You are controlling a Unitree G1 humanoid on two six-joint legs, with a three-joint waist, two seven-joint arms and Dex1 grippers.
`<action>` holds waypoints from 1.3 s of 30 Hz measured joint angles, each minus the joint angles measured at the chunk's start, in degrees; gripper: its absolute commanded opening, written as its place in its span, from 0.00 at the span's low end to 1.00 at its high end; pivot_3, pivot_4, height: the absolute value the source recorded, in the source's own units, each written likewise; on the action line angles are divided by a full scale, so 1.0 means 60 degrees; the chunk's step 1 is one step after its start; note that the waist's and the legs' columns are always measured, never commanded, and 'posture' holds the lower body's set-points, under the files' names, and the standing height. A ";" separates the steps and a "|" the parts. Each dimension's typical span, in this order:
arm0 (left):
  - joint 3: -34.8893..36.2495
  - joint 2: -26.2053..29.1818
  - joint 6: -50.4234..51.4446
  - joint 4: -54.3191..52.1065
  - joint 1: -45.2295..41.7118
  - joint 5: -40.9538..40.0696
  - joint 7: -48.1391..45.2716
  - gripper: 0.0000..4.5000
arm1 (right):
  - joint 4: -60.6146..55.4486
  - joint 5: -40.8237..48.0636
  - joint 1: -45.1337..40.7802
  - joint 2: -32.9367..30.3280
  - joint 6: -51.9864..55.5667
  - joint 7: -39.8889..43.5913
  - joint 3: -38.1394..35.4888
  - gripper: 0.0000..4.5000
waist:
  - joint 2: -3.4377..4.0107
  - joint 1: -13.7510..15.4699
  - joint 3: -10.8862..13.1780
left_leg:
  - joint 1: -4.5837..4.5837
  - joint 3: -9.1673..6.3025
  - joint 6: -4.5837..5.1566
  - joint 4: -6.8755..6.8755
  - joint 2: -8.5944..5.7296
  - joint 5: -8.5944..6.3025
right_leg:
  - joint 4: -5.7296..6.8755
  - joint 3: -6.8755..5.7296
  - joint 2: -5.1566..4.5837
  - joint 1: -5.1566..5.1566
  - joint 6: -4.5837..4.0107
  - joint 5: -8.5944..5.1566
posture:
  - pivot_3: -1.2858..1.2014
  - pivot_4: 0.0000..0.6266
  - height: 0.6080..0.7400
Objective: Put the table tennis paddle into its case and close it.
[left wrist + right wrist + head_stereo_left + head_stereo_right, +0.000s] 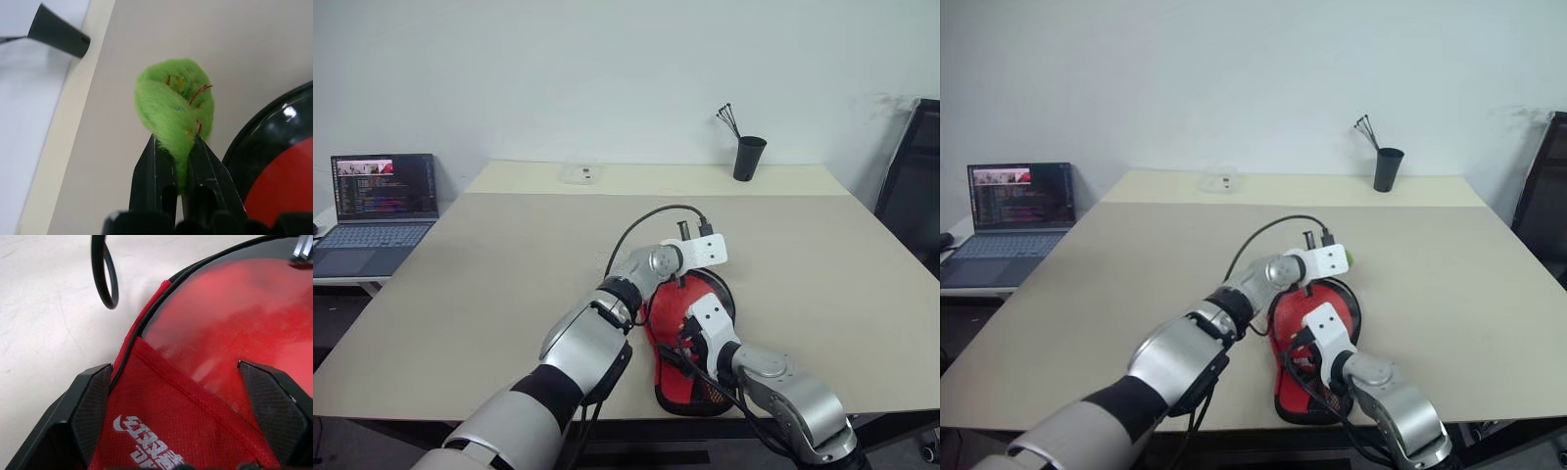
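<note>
The case lies near the table's front edge, red with a black zip edge. In the right wrist view its red flap with a white logo covers part of the table tennis paddle's smooth red face; the handle is hidden. My right gripper stands open over the case's narrow end, one finger on each side of the flap. Above the case's round far end, my left gripper is shut on a small fuzzy green ball, which peeks out past the wrist.
A black cup with sticks and a clear plastic piece stand at the table's far side. A laptop sits on a side table at the left. A black chair is at the right. A black cable loops beside the case.
</note>
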 measured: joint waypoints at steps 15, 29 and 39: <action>0.0017 -0.0567 -0.0669 0.0000 -0.0184 0.0002 -0.0749 0.06 | 0.0171 0.0000 -0.0203 0.0085 0.0008 0.0025 -0.0050 1.00 | 0.0002 0.0059 -0.0002 | 0.0002 0.0002 0.0000 0.0001 -0.0001 0.0000 | 0.0001 0.0000 0.0001 0.0002 0.0000 0.0000 | 0.52 0.24 1.00; 0.0708 -0.0679 -0.1193 -0.0058 -0.0046 -0.0878 -0.2356 0.99 | 0.0494 0.0000 -0.0468 0.0130 -0.0088 0.0099 0.0032 1.00 | 0.0011 -0.0010 -0.0015 | 0.0024 0.0019 0.0001 0.0000 0.0006 0.0000 | 0.0009 0.0001 0.0010 0.0010 0.0000 0.0000 | 0.52 0.24 1.00; 0.2089 0.0267 -0.1121 -0.0335 -0.0035 -0.2297 -0.3083 0.99 | 0.0274 0.0428 -0.0476 -0.0223 0.0133 0.0548 -0.0418 1.00 | 0.0011 -0.0126 -0.0015 | 0.0016 0.0009 0.0001 0.0000 0.0003 0.0000 | 0.0004 0.0001 0.0006 0.0011 0.0001 0.0001 | 0.52 0.24 1.00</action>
